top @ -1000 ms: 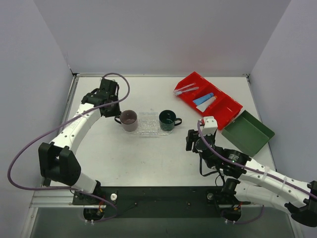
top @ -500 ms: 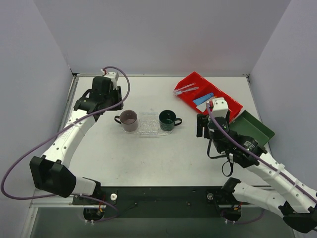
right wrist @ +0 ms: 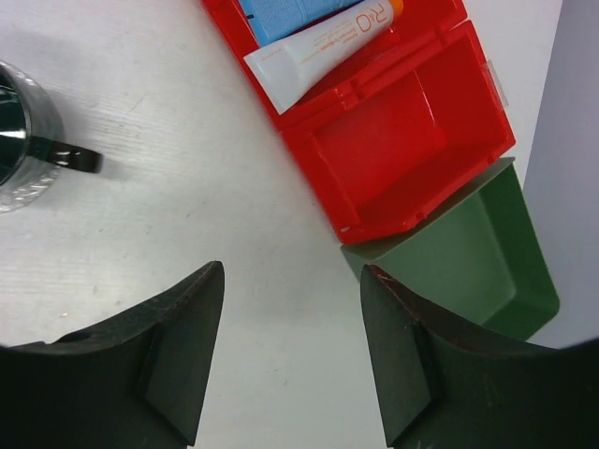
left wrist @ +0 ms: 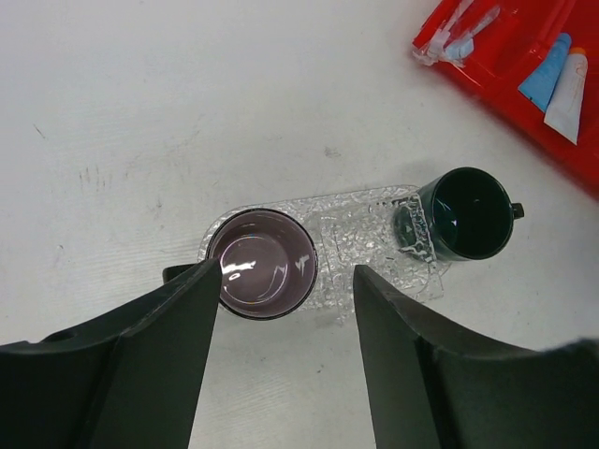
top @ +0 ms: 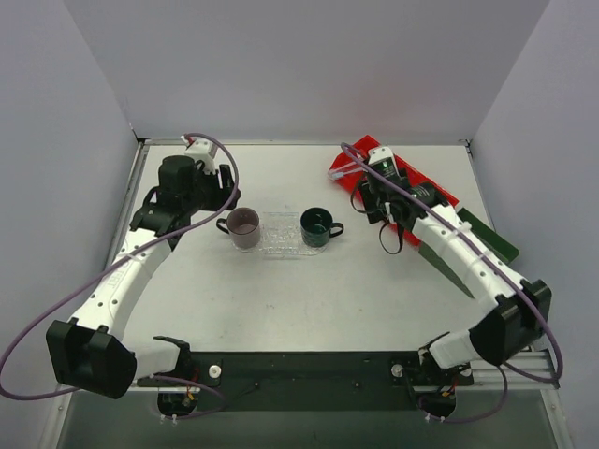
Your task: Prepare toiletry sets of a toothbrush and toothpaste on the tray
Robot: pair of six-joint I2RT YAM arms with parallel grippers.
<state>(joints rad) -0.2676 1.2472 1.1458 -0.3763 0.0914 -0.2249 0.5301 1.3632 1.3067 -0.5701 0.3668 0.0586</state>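
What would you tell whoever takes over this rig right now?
Left gripper open, empty, above the mauve cup.
Right gripper open, empty, over the table beside the red bin.
Blue tube, white tube and wrapped toothbrushes all lie in the red bin.
The tray holds only the mauve cup and green mug, at its ends.
Done: no set placed.
Left: move toothbrush and tube pairs onto the tray.
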